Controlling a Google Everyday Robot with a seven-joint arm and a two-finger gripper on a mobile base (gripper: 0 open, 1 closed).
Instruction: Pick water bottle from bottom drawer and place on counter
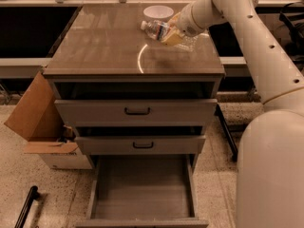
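The water bottle (156,30) is clear with a white cap pointing left. It lies sideways in my gripper (172,36) over the back right part of the counter (104,46), just above or on its surface; I cannot tell which. The gripper's pale yellowish fingers (170,38) are opening around the bottle's body. The bottom drawer (142,189) is pulled out below, and its flat floor is bare.
A white bowl (158,12) stands on the counter just behind the bottle. The two upper drawers (137,111) are slightly open. A cardboard box (35,115) leans at the cabinet's left. A black bar (26,207) lies on the floor at lower left.
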